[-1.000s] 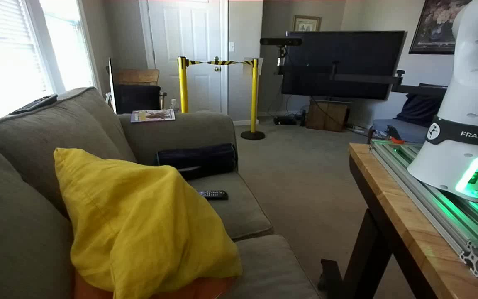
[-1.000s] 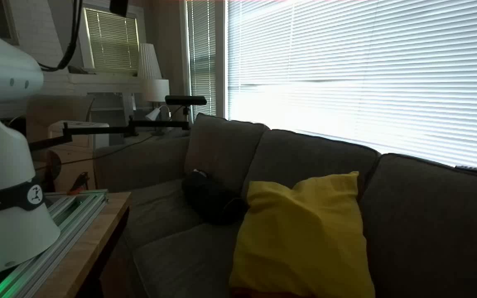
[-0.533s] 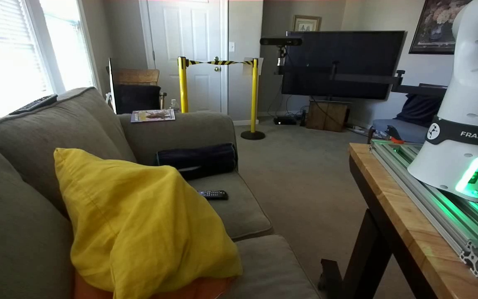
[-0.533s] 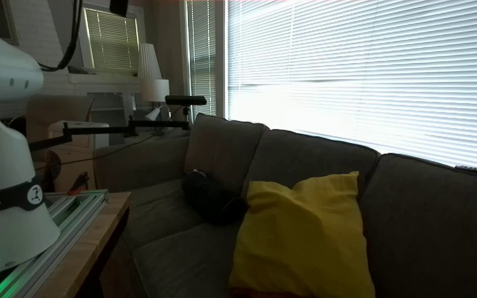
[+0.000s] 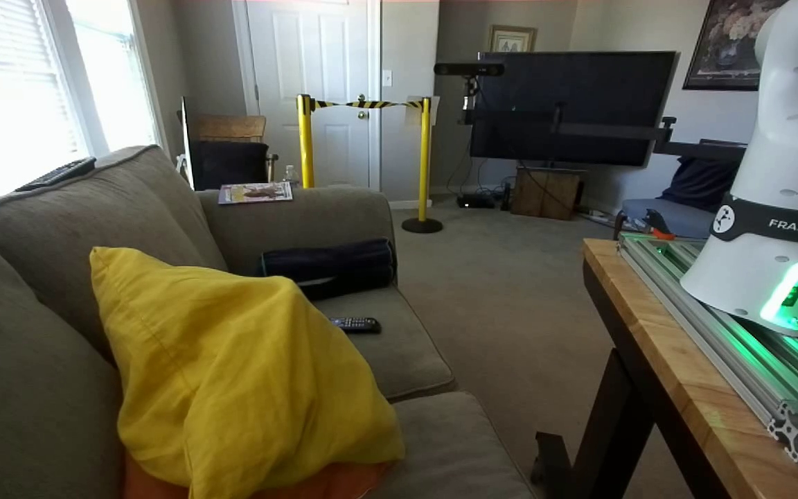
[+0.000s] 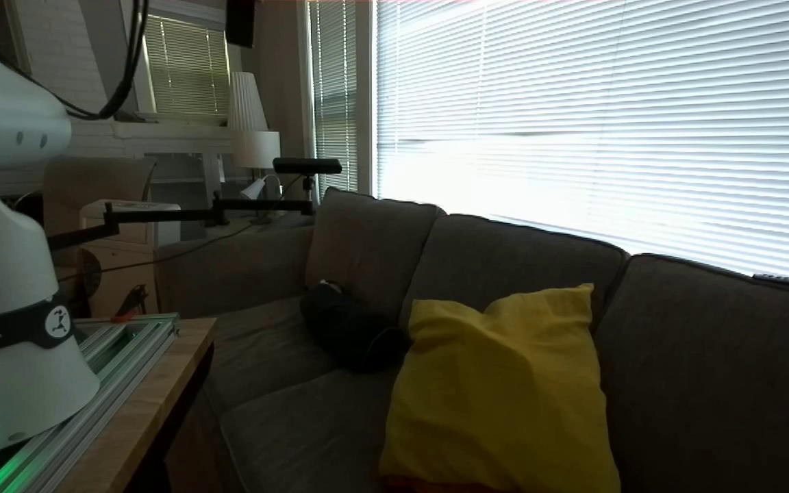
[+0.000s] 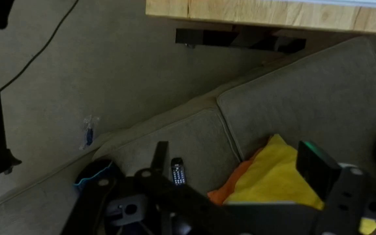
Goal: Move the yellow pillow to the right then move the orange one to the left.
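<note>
The yellow pillow [image 5: 246,367] leans rumpled on the sofa in both exterior views [image 6: 497,390]. The orange pillow [image 5: 330,482] lies behind or beneath it, and only a strip shows. In the wrist view the yellow pillow [image 7: 279,176] covers most of the orange pillow [image 7: 230,182]. My gripper [image 7: 237,156] is open and empty, its fingers wide apart. It is above the sofa, with the pillows seen between its fingers and beyond the right one. The fingers are out of view in both exterior views; a black part of the arm or gripper [image 6: 239,24] shows at the top.
The grey sofa [image 5: 420,443] carries a remote [image 5: 357,324], also in the wrist view [image 7: 178,171], and a dark roll [image 5: 343,267]. A dark bundle [image 6: 346,329] lies beside the yellow pillow. The wooden table [image 5: 648,312] bears the arm. A black camera boom [image 6: 189,215] reaches out.
In an exterior view the black part at the top edge has moved right and slightly down, and the arm's cables have shifted right. The pillows have not moved.
</note>
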Robot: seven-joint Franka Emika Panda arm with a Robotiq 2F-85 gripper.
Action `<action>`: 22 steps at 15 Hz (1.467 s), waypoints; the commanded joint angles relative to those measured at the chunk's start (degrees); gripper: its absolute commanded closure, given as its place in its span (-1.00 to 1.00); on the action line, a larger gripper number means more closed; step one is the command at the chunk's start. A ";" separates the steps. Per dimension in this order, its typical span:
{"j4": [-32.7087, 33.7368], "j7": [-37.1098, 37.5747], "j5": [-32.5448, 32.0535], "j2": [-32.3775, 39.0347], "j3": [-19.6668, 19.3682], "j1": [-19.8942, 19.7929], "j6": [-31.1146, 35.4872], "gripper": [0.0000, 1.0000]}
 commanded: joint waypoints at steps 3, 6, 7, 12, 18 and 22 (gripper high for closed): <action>-1.63 -2.65 0.64 7.89 -2.32 0.90 18.98 -1.00; -1.70 -4.62 2.13 12.06 -1.60 2.09 26.54 -1.00; -1.64 -5.13 2.60 13.17 -1.40 2.43 28.12 -1.00; -1.83 -5.02 3.27 15.85 0.79 3.03 28.62 -1.00; -1.81 -5.18 3.35 17.35 1.28 3.36 29.00 -1.00; -1.56 -7.98 5.26 20.42 0.09 4.03 35.42 -1.00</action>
